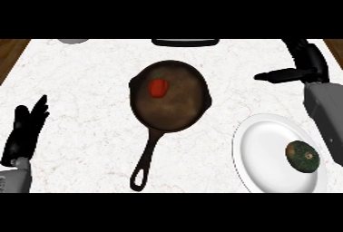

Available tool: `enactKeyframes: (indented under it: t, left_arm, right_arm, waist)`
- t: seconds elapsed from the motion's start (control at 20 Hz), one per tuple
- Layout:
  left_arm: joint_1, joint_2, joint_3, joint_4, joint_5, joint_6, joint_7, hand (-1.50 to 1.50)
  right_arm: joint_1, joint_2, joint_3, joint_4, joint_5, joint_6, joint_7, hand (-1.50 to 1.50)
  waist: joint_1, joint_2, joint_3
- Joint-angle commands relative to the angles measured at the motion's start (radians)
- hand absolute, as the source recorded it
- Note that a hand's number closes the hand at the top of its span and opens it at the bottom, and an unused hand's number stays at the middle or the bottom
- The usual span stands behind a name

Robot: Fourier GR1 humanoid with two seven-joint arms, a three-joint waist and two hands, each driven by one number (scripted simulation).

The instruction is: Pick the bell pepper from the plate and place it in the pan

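A pale marble counter (87,113) with wood showing at its far corners; the right hand (305,63) hovers with fingers straight, holding nothing; well to its left the red bell pepper (158,87) lies in the dark skillet (175,108); near its forearm the white plate (268,149) carries a dark green squash (303,157); the left hand (25,129) rests with fingers up and spread, touching nothing.

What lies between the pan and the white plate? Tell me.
Nothing: in the head view, only bare marble counter separates the pan from the white plate.

White marbled counter top (87,113) with brown wood (10,52) at both far corners.
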Motion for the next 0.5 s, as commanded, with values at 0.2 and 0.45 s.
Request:
enactKeyframes:
  t: [0.2, 0.45]
  left_arm:
    - [-0.004, -0.018, -0.009, -0.008, -0.015, 0.004, 0.016, 0.0]
    - [-0.039, 0.003, 0.01, -0.05, 0.0, -0.012, 0.08, 0.0]
  right_arm:
    - [0.086, -0.188, -0.049, -0.035, -0.006, 0.227, -0.043, -1.5]
    - [0.092, -0.266, -0.088, 0.058, 0.018, 0.31, -0.135, -1.5]
  waist:
    - [-0.001, 0.001, 0.0]
    - [0.011, 0.005, 0.001]
